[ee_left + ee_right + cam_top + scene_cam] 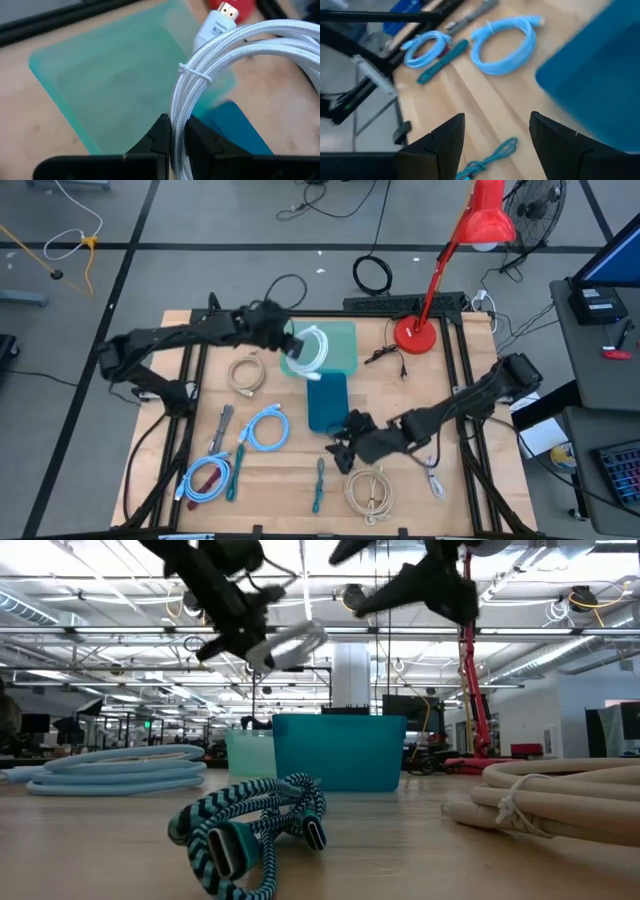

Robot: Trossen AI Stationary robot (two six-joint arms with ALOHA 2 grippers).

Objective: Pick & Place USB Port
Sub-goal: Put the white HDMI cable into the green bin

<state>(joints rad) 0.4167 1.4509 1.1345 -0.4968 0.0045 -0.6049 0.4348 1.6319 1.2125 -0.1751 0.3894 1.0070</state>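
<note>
While your left gripper (175, 145) held the white cable coil (310, 348) above the light green bin (340, 340), its jaws were clamped on only a thin bunch of strands. You risked the coil slipping or swinging, since most of its weight hung to one side. A loop could have caught the bin's rim and spilled onto the surface (420, 395), or into the darker blue bin (327, 402) just beside. Your right gripper (345, 445), jaws partly open and empty, hovered near the teal braided cable (318, 485).

wooden table (420, 395), coiled cables (265, 428), two bins (327, 402), red lamp (415, 333)
</note>
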